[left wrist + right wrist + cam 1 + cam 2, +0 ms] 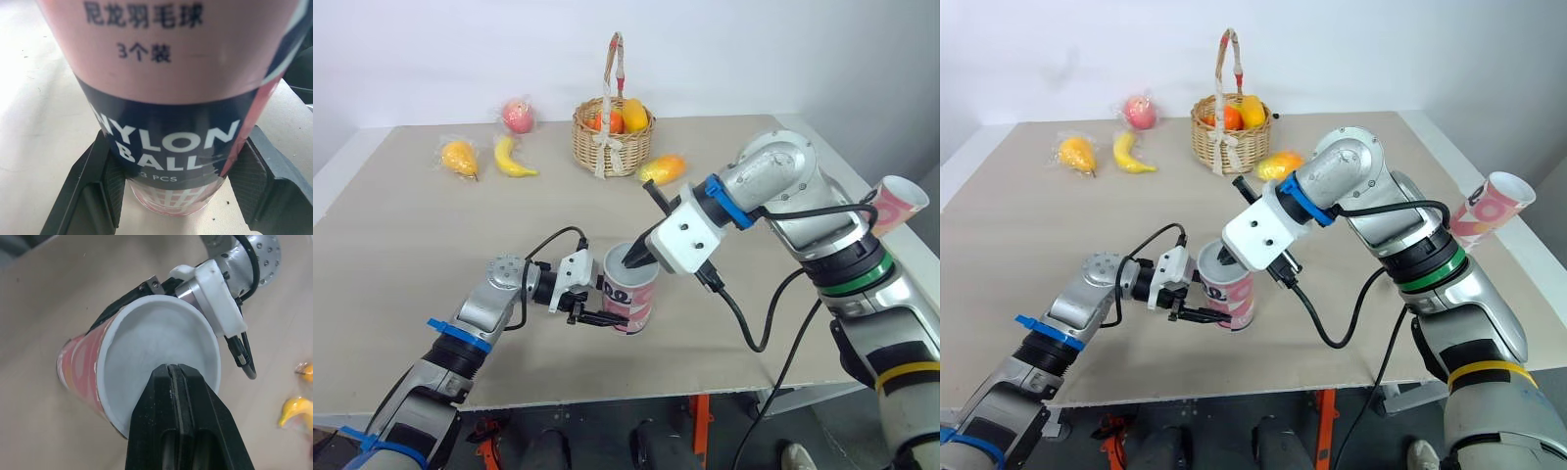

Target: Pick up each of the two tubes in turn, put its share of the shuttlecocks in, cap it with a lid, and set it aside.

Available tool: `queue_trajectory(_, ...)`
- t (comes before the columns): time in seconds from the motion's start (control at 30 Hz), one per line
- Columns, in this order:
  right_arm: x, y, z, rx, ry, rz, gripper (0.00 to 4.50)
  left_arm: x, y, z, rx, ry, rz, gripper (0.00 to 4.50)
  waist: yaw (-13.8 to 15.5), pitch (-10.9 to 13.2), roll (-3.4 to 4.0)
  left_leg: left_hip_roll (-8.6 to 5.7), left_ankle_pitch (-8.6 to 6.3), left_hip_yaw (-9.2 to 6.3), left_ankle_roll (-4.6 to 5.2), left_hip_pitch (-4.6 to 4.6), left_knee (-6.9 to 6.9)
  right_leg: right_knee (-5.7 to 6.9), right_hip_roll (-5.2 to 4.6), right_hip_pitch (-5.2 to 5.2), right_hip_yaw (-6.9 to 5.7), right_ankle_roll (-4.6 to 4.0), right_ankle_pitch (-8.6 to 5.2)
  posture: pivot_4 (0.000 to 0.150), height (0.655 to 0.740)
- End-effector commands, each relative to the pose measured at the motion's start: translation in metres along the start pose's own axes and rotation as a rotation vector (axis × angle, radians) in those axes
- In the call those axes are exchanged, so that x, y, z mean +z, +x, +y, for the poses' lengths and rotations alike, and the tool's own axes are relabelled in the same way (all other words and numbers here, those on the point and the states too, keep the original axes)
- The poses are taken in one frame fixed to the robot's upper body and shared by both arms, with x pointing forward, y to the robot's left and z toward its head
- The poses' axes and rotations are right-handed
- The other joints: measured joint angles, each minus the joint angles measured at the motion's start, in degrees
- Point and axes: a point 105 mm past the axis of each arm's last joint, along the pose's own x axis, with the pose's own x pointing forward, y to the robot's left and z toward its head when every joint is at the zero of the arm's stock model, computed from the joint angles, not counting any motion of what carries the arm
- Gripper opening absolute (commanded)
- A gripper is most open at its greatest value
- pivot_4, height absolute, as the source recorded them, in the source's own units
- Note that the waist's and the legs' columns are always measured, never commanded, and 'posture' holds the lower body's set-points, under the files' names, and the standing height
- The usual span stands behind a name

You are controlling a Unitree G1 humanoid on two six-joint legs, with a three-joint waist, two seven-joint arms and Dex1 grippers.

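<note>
A pink and navy shuttlecock tube (633,296) stands upright near the table's front edge, its mouth capped. My left gripper (607,315) is shut on its lower part, with a finger (93,181) pressed to each side of the label. From the right, my right gripper (634,258) reaches down to the tube's mouth. Its fingers (177,396) are shut together at the white rim (146,303), and I see nothing between them. The tube's lid looks white; I cannot make out what the tube contains. A second pink tube (899,204) sits tilted at the table's right edge, open end up.
At the back of the table (401,245) stands a wicker basket (612,132) with fruit in it. A peach (518,115), a banana (513,157) and a bagged yellow fruit (459,157) lie to its left, an orange fruit (664,168) to its right.
</note>
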Motion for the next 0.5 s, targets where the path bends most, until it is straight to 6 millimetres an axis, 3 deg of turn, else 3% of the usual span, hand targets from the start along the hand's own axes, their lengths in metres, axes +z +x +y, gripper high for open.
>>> queue_trajectory(0.03, -0.010, 0.013, 0.008, 0.036, 0.115, -0.035, 0.08, -0.023, -0.007, -0.001, 0.035, -0.063, 0.090, 2.67, 0.00, -0.06, -0.02, 0.00, 0.00, 0.02, 0.00, 0.02, -0.01, 0.00, -0.01, 0.00, 0.02, 0.00, 0.00, 0.150, 0.7400)
queue_trajectory(0.13, 0.005, -0.041, -0.029, -0.252, 0.238, -0.210, 0.08, -0.022, -0.006, 0.000, 0.053, -0.063, 0.075, 2.67, 0.02, 0.04, -0.04, 0.07, 0.00, 0.21, 0.00, 0.05, -0.03, 0.00, -0.09, -0.06, 0.09, -0.07, 0.09, 0.150, 0.7400)
queue_trajectory(0.23, 0.008, -0.088, -0.035, -0.457, 0.315, -0.269, 0.08, -0.018, -0.004, 0.001, 0.066, -0.060, 0.034, 2.67, 0.17, 0.15, 0.01, 0.09, 0.06, 0.27, 0.01, -0.29, 0.00, 0.00, -0.19, -0.27, 0.10, 0.01, 0.15, 0.150, 0.7400)
queue_trajectory(0.33, 0.005, -0.106, -0.012, -0.527, 0.381, -0.260, 0.08, -0.011, -0.002, 0.000, 0.056, -0.057, -0.002, 2.67, 0.40, 0.13, -0.01, 0.08, 0.03, 0.24, -0.02, -0.49, -0.10, -0.35, -0.23, -0.26, 0.04, 0.04, 0.13, 0.150, 0.7400)
queue_trajectory(0.5, -0.019, -0.100, 0.033, -0.605, 0.583, -0.163, 0.08, -0.007, -0.003, 0.002, 0.056, -0.041, -0.016, 2.67, 0.66, 0.16, 0.04, -0.05, -0.09, 0.26, -0.08, -0.54, -0.50, -0.92, -0.18, -0.19, 0.08, 0.52, 0.21, 0.150, 0.7400)
